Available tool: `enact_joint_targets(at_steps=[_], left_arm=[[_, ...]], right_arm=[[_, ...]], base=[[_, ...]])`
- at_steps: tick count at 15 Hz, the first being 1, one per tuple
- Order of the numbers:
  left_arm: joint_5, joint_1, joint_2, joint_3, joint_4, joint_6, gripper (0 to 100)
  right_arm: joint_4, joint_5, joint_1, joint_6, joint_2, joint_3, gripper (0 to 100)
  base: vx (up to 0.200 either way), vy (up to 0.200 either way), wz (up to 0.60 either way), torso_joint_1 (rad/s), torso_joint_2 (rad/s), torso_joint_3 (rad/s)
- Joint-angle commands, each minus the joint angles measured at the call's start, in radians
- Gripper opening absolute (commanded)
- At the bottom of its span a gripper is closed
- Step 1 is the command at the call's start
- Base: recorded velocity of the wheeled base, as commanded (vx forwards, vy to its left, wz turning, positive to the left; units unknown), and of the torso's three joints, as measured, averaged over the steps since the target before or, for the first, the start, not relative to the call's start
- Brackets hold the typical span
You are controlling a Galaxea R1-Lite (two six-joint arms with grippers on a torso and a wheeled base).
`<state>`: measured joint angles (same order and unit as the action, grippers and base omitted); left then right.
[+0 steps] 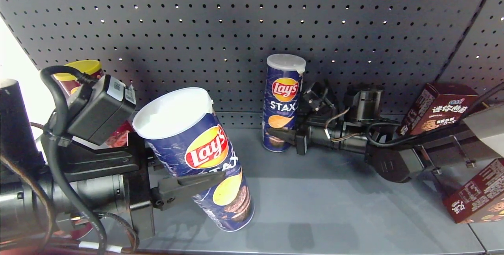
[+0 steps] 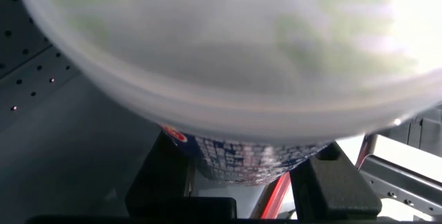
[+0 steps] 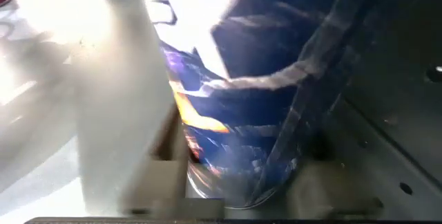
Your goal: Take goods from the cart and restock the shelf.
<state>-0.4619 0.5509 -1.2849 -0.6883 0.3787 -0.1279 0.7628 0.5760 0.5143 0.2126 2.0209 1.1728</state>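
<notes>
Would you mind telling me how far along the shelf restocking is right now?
Still under way: one blue cylindrical chip can with a white plastic lid stands upright at the back of the grey metal shelf, with the right pincer at its base. In hand: the left pincer grips a second, tilted blue chip can over the shelf's front. Left: standing that one upright and letting go of both.

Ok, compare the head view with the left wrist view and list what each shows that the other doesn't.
Head view adds: an upright blue can against the pegboard, the right gripper closed around its base, brown boxes on the right, and a yellow-lidded can at far left.
Left wrist view adds: both left fingers flanking the tilted blue can, and a pale metal frame beyond.
Both share: the tilted blue can in the left gripper, the pegboard and the grey shelf.
</notes>
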Motion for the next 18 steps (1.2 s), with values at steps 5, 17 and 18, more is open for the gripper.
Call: enact_joint_targets(at_steps=[5, 17, 18], left_arm=[[0.0, -0.012, 0.006, 0.013, 0.0, -0.001, 0], [0.005, -0.003, 0.05, 0.035, -0.001, -0.006, 0], [0.005, -0.005, 0.056, 0.044, -0.001, -0.006, 0]], right_arm=[[0.004, -0.001, 0.021, 0.001, -0.248, -0.24, 0], [0.142, -0.084, 0.171, -0.004, -0.464, -0.679, 0], [0.155, -0.103, 0.19, -0.005, -0.461, -0.696, 0]], base=[[0.0, 0.0, 0.0, 0.0, 0.0, 0.0], [0.0, 0.0, 0.0, 0.0, 0.0, 0.0], [0.0, 0.0, 0.0, 0.0, 0.0, 0.0]])
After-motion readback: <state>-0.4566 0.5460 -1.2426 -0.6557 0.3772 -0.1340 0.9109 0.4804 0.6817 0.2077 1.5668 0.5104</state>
